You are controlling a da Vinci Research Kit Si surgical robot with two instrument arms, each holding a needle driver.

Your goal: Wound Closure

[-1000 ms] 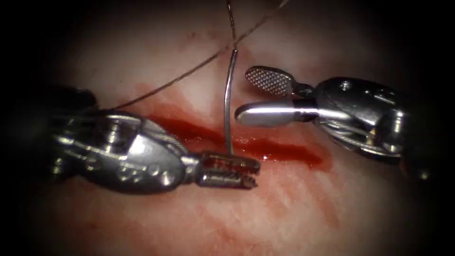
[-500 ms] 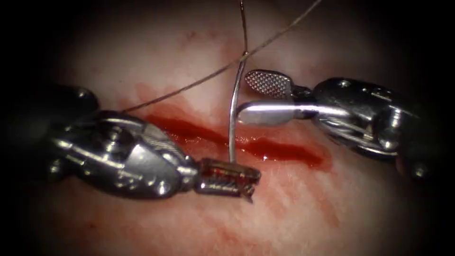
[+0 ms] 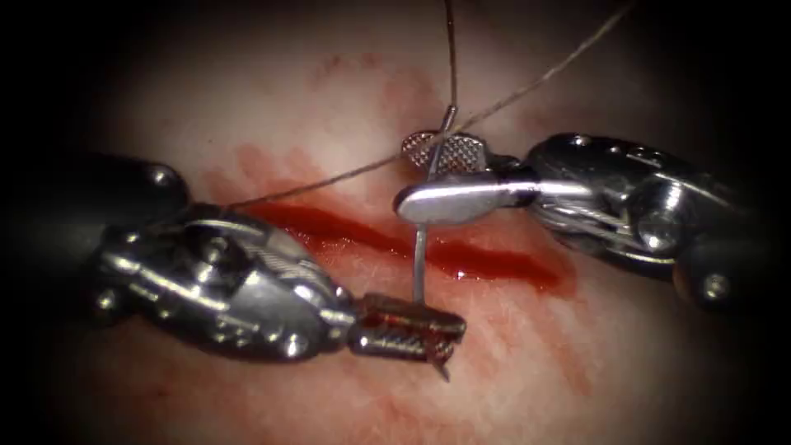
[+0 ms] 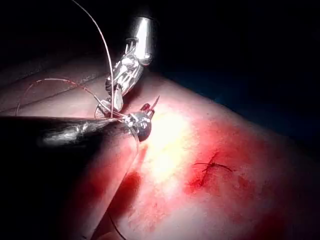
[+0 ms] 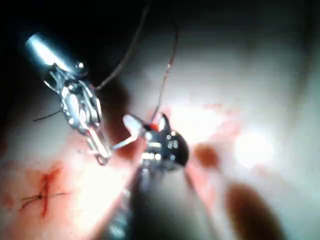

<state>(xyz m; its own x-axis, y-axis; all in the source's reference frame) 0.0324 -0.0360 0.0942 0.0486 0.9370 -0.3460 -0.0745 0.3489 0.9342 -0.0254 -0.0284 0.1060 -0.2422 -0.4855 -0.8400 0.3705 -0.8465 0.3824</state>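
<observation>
The curved needle (image 3: 419,264) stands nearly upright over the cut (image 3: 494,264), out of the tissue (image 3: 577,363). My left tool (image 3: 449,334) is shut on it close to the point, which pokes out below the jaws. My right tool (image 3: 405,175) comes in from the right with its jaws open, one on each side of the needle's upper part near the tail. Thread (image 3: 535,82) runs up from the tail, and a second strand slants from the cut's left end to the upper right. The left wrist view shows my left tool (image 4: 145,114) beside the right tool (image 4: 125,75).
Red fluid (image 3: 346,231) fills the cut and stains the tissue around it. A finished dark stitch (image 4: 210,167) sits further along the tissue, also seen as a stitch (image 5: 40,195) in the right wrist view, where the left tool (image 5: 77,107) stands beside my right tool (image 5: 150,131).
My left tool has moved right and down with the needle in its jaws. The right tool has moved left, so its open jaws now straddle the needle instead of standing beside it.
</observation>
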